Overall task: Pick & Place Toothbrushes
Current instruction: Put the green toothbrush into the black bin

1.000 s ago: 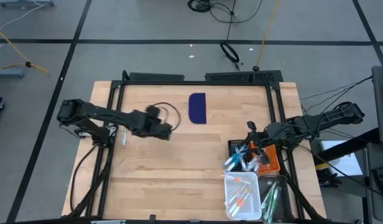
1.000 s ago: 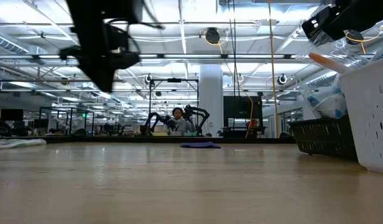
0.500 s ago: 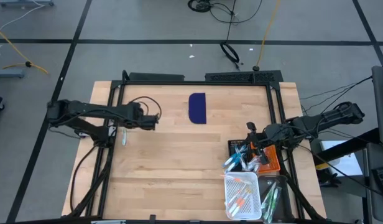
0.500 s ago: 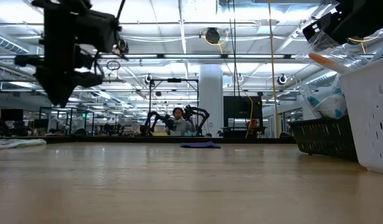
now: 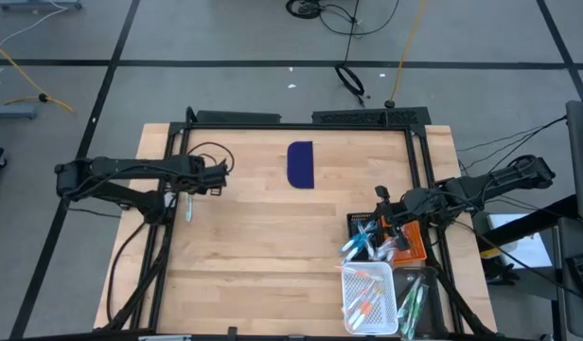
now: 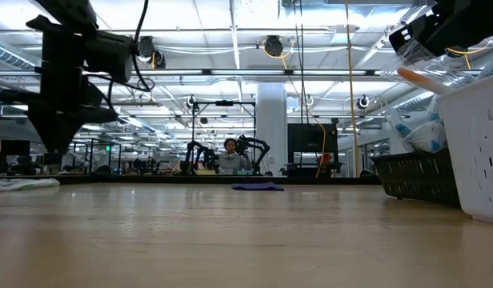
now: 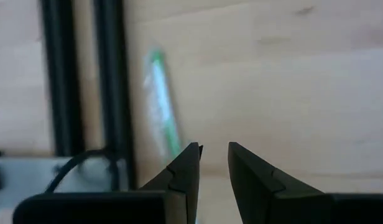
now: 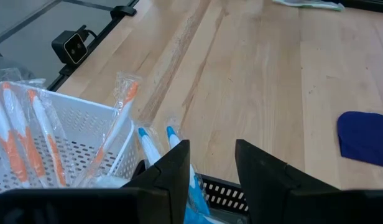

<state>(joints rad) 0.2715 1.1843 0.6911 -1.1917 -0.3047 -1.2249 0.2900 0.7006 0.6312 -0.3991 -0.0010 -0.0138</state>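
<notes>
The right gripper (image 8: 210, 168) hangs over the black basket (image 5: 360, 225) at the table's (image 5: 273, 256) right edge, its two fingers parted by a narrow gap with nothing between them; the tips of wrapped blue-and-white toothbrushes (image 8: 155, 144) rise from the basket just beside the fingers, and whether they touch cannot be told. Those brushes lean out of the black basket with their long axes pointing toward the middle of the table. Next to the black basket, at the near edge, a white basket (image 5: 369, 301) holds orange-and-white toothbrushes (image 5: 365, 297) lying roughly lengthwise in it, and one wrapped orange brush (image 8: 120, 115) tilts up over its rim. Farther across the table from the black basket, a dark blue cloth (image 5: 300, 164) lies flat. Well apart from the black basket, at the table's far left side, the left gripper (image 7: 212, 155) hovers above the wood, fingers slightly apart and empty. Just beside it, a single green-and-white toothbrush (image 7: 161, 102) lies flat, alongside the black frame rail (image 7: 114, 93), its long axis parallel to that rail.
</notes>
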